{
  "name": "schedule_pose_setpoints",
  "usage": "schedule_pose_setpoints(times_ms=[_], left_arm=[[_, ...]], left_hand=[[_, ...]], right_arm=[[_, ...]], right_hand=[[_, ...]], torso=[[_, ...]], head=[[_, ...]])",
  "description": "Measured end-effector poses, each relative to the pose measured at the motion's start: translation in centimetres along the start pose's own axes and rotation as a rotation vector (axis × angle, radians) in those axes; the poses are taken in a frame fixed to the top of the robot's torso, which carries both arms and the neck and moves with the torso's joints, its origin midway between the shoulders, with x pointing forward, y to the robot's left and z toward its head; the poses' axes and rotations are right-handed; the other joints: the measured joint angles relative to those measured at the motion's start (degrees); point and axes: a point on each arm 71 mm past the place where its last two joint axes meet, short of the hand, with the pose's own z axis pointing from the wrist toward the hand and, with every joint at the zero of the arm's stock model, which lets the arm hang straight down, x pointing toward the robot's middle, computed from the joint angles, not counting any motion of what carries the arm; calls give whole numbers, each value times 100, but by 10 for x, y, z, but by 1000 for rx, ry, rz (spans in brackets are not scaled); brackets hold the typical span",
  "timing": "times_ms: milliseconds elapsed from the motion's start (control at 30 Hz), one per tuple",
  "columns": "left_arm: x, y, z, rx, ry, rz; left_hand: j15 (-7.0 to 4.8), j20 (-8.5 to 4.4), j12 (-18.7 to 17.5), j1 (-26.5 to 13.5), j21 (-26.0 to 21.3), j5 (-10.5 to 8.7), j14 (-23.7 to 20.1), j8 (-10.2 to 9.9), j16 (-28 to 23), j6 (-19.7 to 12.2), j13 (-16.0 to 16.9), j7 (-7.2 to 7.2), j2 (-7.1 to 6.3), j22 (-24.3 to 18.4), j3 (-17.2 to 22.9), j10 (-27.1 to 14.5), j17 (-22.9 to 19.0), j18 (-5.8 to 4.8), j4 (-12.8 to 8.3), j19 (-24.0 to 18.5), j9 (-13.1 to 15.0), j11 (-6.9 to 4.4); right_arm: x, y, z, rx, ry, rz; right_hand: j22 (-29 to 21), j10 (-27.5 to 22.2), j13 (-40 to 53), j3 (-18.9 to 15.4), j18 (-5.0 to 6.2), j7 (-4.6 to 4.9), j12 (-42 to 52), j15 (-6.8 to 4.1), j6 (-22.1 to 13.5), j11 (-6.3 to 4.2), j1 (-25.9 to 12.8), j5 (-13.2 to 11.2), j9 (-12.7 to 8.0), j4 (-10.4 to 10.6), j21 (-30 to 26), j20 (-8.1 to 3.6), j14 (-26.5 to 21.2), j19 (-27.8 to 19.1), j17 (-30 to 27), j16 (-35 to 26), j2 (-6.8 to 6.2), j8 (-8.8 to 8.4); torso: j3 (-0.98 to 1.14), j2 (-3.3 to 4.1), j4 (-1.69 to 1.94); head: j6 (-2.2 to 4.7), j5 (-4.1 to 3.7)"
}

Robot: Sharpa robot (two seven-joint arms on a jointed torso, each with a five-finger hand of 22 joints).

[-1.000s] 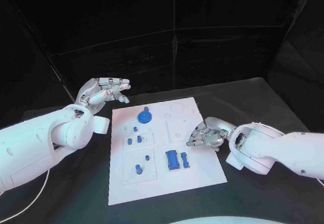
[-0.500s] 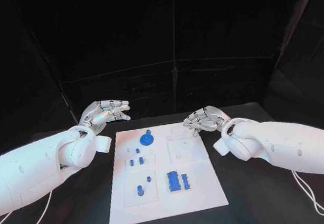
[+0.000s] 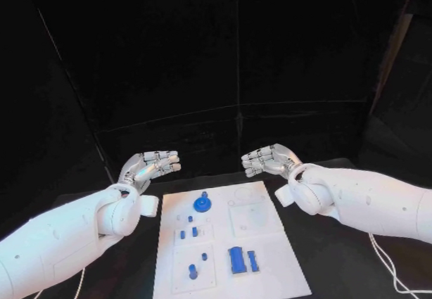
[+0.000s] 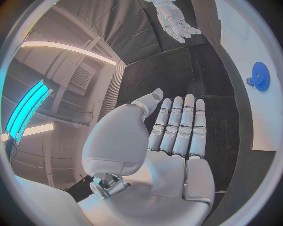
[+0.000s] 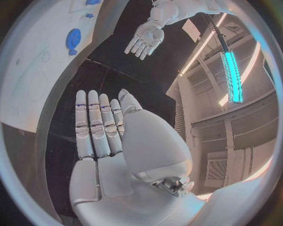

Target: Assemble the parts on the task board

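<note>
Dim, dark surroundings; ceiling strip lights (image 5: 231,70) glow in the wrist views, whose fisheye circles bend straight edges

Black table (image 3: 104,272) is enclosed by black curtain panels (image 3: 168,62) hung behind its far edge. In the wrist views, a ceiling with ducting and a vent grille (image 4: 81,77) is seen, lit by cyan light strips (image 4: 26,110) and white tubes (image 4: 70,48).
</note>
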Motion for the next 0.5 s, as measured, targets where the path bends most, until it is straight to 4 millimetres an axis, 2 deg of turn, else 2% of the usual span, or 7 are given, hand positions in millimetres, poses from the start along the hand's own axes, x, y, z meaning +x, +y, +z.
schedule_pose_setpoints(times_ms=[133,167,233,300,367,433,500], left_arm=[[-1,4,1,-5,-15,-4],[-1,5,1,-6,-16,-4],[-1,5,0,-8,-16,-4],[0,6,-1,-10,-14,-8],[2,6,-3,-11,-12,-14],[7,7,-6,-13,-8,-24],[13,8,-10,-16,-7,-32]], left_hand=[[38,1,-143,0,0,0,38,-55,-259,-9,0,8,0,-148,0,26,-76,0,0,-1,0,25],[35,-22,-186,-114,-4,0,-16,-62,-307,-126,-19,-23,17,-198,-38,-63,-110,0,28,-74,-24,29],[-40,-137,-275,-663,-106,-73,-400,-136,-418,-532,-105,-107,70,-341,-223,-468,-222,0,104,-393,-115,-43],[-107,-246,-355,-1186,-180,-135,-774,-261,-521,-923,-174,-187,112,-477,-390,-858,-312,-9,173,-695,-188,-114],[-167,-355,-429,-1668,-238,-174,-1122,-368,-614,-1285,-226,-257,147,-602,-546,-1220,-380,-127,223,-980,-243,-181],[-222,-451,-497,-2110,-266,-197,-1442,-449,-705,-1623,-260,-330,170,-720,-686,-1556,-429,-129,261,-1243,-279,-241],[-272,-539,-560,-2517,-293,-218,-1736,-507,-780,-1931,-290,-393,187,-824,-816,-1862,-464,-216,288,-1482,-310,-297]], right_arm=[[2,0,3,-13,9,19],[3,0,3,-13,10,20],[3,-1,3,-11,11,20],[4,-1,1,-9,13,23],[5,0,-1,-11,15,28],[7,2,-4,-14,16,39],[11,4,-8,-18,16,53]], right_hand=[[-75,29,-64,96,0,2,-77,-23,54,-12,-71,0,-62,-47,-78,-14,86,90,-111,-90,17,-46],[-100,-33,-84,134,0,-19,-106,-35,-17,-25,-246,-41,-79,-84,-131,-41,12,51,-140,-122,-6,-90],[-175,-485,-167,231,0,-92,-178,-77,-408,-76,-876,-158,-126,-181,-281,-117,-452,-329,-213,-247,-112,-194],[-247,-912,-235,288,-7,-165,-244,-187,-785,-130,-1460,-264,-175,-279,-419,-201,-896,-690,-282,-356,-193,-272],[-319,-1346,-286,336,-142,-238,-310,-311,-1171,-186,-2056,-369,-281,-355,-561,-288,-1347,-1059,-353,-443,-260,-335],[-383,-1734,-324,367,-140,-307,-373,-401,-1517,-236,-2589,-466,-404,-407,-685,-367,-1752,-1388,-419,-502,-305,-373],[-438,-2070,-347,392,-229,-366,-421,-466,-1818,-318,-3054,-549,-495,-442,-793,-432,-2103,-1674,-472,-538,-337,-395]], torso=[[20,-4,24],[22,-4,26],[21,-3,26],[25,-2,26],[32,5,26],[48,20,26],[66,34,28]], head=[[39,1],[43,1],[40,5],[33,24],[17,71],[-3,141],[-18,203]])
